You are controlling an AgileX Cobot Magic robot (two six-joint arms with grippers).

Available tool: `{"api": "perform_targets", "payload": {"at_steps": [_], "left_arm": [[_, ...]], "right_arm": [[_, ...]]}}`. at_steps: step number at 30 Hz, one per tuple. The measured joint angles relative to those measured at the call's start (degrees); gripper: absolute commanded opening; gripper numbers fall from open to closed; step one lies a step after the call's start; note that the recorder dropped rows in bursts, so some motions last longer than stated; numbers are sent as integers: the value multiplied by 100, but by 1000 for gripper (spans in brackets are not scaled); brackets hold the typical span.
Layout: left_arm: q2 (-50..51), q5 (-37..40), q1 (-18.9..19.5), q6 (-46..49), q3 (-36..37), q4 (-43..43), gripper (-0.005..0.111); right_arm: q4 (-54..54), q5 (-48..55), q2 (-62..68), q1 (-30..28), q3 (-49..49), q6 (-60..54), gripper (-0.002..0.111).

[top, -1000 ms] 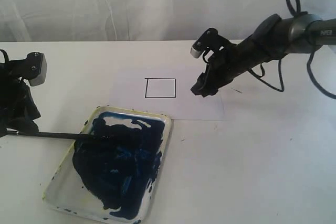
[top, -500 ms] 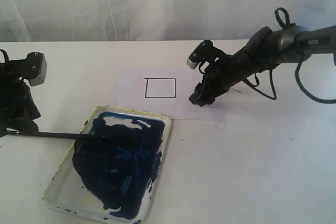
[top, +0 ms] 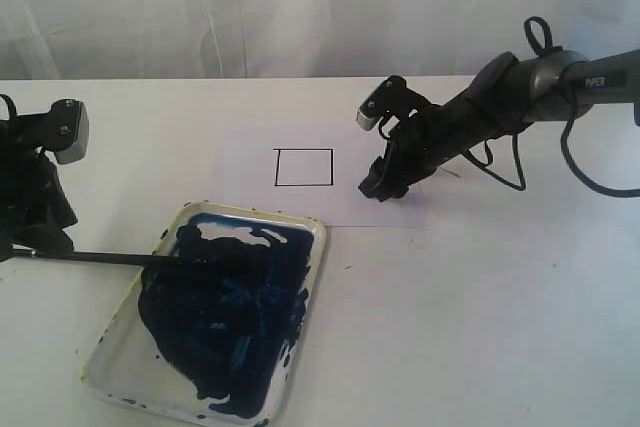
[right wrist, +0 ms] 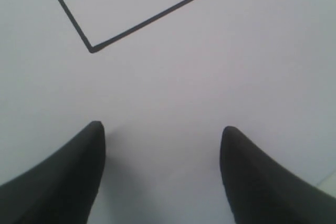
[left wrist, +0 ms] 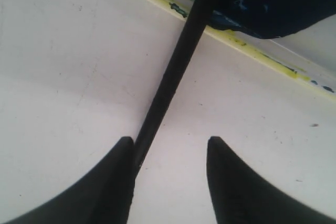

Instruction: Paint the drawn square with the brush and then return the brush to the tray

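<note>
A two-armed robot stands ready at a white table, its painting job not yet begun. The brush [top: 120,260] lies with its tip sunk in the dark blue paint of the tray [top: 309,232] at the near left, its thin black handle running out leftward over the yellow rim onto the table [top: 480,297], seemingly left there so the bristles load with colour while the handle is free to be taken. The left gripper [left wrist: 168,156] hovers above the handle's far-left end with jaws wide apart; the handle lies below the fingers [left wrist: 118,182] and touches neither, so nothing is gripped. Farther back, on a sheet of white paper [top: 400,209], the drawn square [top: 304,167] is blank inside its black outline. The right gripper [right wrist: 160,145] hovers low over the paper just right of the square, jaws spread and empty, perhaps placed to steady the sheet; whether it touches the paper cannot be told. The next step appears to be lowering and closing on the handle.
</note>
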Motion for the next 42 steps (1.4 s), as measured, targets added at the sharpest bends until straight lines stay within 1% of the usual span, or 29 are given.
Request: {"api": "perform_targets", "payload": {"at_steps": [5, 7, 10, 13, 18, 22, 26, 32, 38, 42], "left_arm": [[0, 96, 0, 0, 10, 0, 49], [0, 77, 0, 0, 66, 0, 53], [0, -109, 0, 148, 243, 0, 61], [0, -516, 0, 249, 425, 0, 63], [97, -906, 0, 580, 601, -330, 63], [323, -1038, 0, 1243, 690, -862, 63], [491, -1108, 0, 1695, 703, -1345, 59], [661, -1238, 0, 1994, 703, -1589, 56], [688, -1260, 0, 2522, 703, -2101, 50], [688, -1238, 0, 2641, 703, -2170, 49]], "right_arm": [[12, 45, 0, 0, 0, 0, 60], [12, 56, 3, 0, 0, 0, 60], [12, 66, 3, 0, -9, 0, 60], [12, 56, 3, 0, -9, 0, 60], [12, 44, 3, 0, -9, 0, 60], [12, 44, 3, 0, -9, 0, 60], [12, 44, 3, 0, -9, 0, 60], [12, 44, 3, 0, -9, 0, 60], [23, 44, 3, 0, -9, 0, 60], [23, 44, 3, 0, -9, 0, 60]]}}
